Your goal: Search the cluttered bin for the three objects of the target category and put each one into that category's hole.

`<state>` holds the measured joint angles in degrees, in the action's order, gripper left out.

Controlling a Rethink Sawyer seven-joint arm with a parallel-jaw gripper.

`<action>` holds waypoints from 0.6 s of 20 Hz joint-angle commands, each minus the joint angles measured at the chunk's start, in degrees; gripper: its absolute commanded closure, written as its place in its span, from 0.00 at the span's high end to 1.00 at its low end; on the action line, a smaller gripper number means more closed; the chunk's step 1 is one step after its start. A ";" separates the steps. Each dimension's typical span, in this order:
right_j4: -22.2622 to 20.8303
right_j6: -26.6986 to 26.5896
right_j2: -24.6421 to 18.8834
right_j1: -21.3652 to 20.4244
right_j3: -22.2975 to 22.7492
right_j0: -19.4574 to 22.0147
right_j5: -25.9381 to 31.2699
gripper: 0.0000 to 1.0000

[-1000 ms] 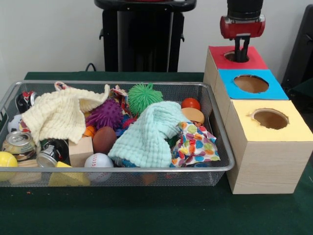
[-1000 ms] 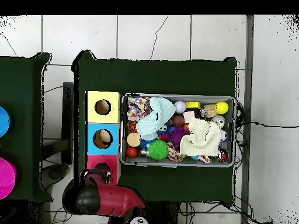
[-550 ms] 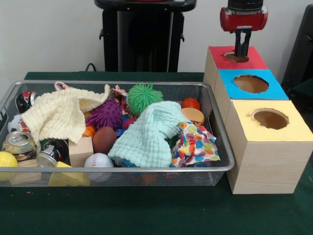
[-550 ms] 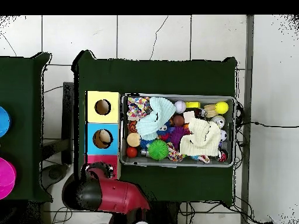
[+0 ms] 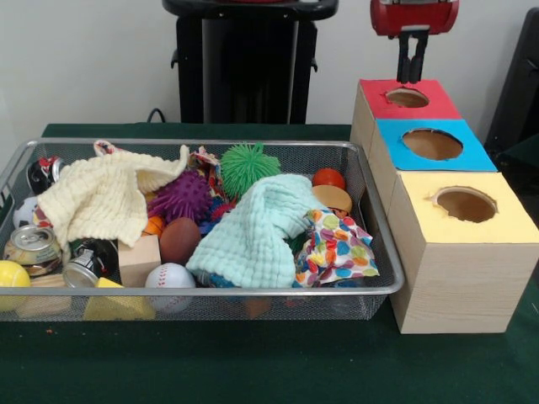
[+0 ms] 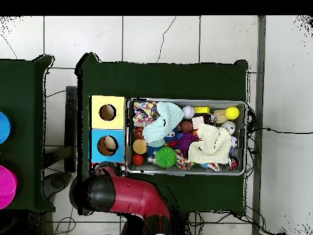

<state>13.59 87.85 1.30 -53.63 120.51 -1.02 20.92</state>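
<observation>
Red-topped box is sitting right under the gripper, which is lifting away, pinched shut and empty, so that drop looks finished.

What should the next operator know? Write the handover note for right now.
Gripper: hangs above the red hole, nothing visibly held; open or shut unclear.
Bin: full of clutter, partly buried under a yellow cloth and a mint cloth.
Blue hole and yellow hole sit in line with the red one.
Done: cannot see how many targets are in.
Left: search the bin and drop the rest.
</observation>
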 commanded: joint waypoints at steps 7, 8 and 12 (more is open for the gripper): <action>-9.54 -1.59 -3.47 1.35 -10.11 9.02 5.27 0.00; -10.03 -1.63 -3.84 1.60 -10.44 9.46 5.14 0.00; -12.18 -1.80 -4.96 2.51 -12.38 11.19 4.40 0.00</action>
<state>5.62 87.85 1.32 -53.41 113.69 7.52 21.81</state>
